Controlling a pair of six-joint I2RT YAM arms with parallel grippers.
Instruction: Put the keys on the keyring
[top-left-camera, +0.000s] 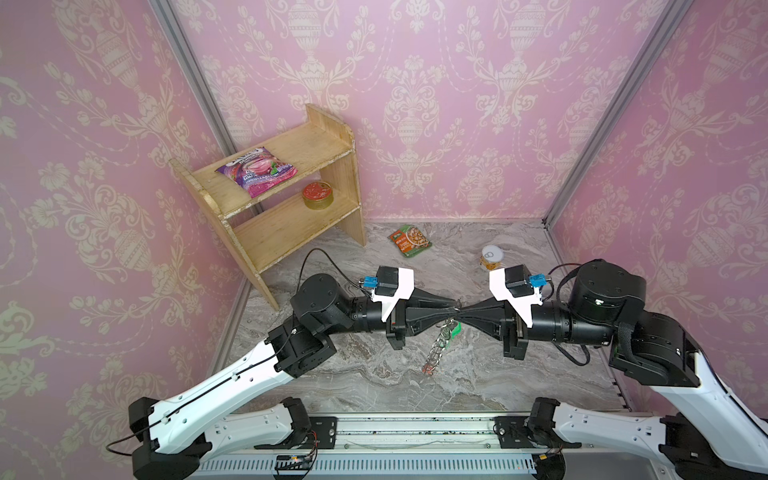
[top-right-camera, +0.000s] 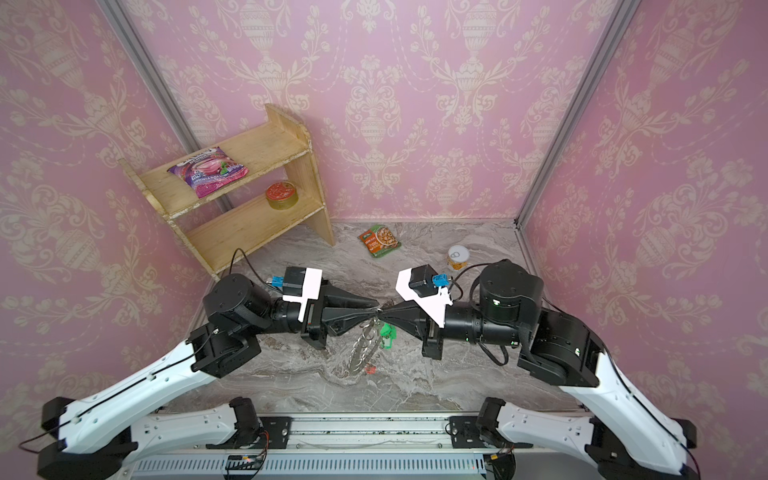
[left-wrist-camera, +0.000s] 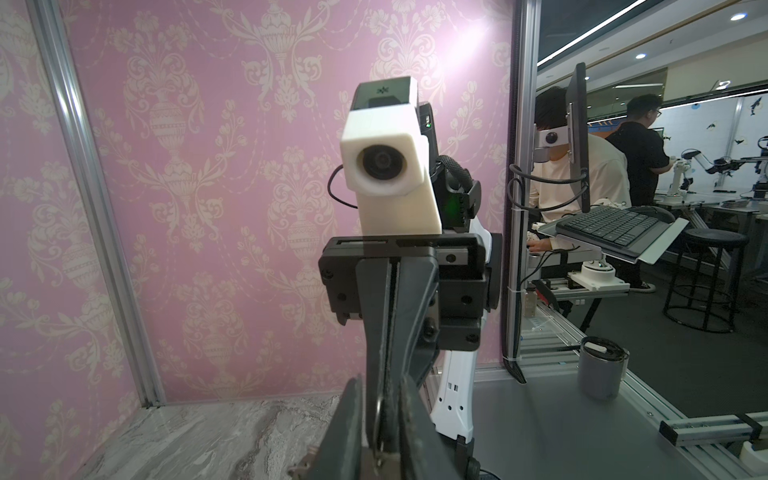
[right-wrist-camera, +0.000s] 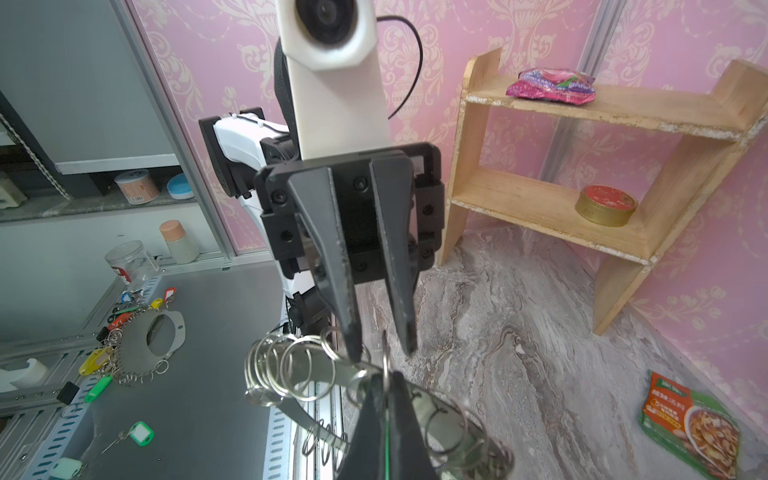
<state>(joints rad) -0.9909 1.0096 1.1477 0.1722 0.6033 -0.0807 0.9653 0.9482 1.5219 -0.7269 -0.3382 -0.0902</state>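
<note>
The left gripper (right-wrist-camera: 381, 351) and the right gripper (right-wrist-camera: 386, 380) meet tip to tip above the centre of the marble table (top-left-camera: 415, 386). The left jaws stand narrowly apart, with one fingertip (right-wrist-camera: 351, 332) against a wire loop. The right jaws are closed on a loop of the keyring (top-left-camera: 438, 349), which hangs beneath them. A green key (top-right-camera: 387, 332) hangs just right of it. A red key (top-right-camera: 370, 369) sits at its near end.

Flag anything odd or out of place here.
The keyring hangs tilted and edge-on from the shut right pincer instead of lying flat, with a green key dangling beside it. The wooden shelf stands askew to the walls, its edges chipped.
</note>
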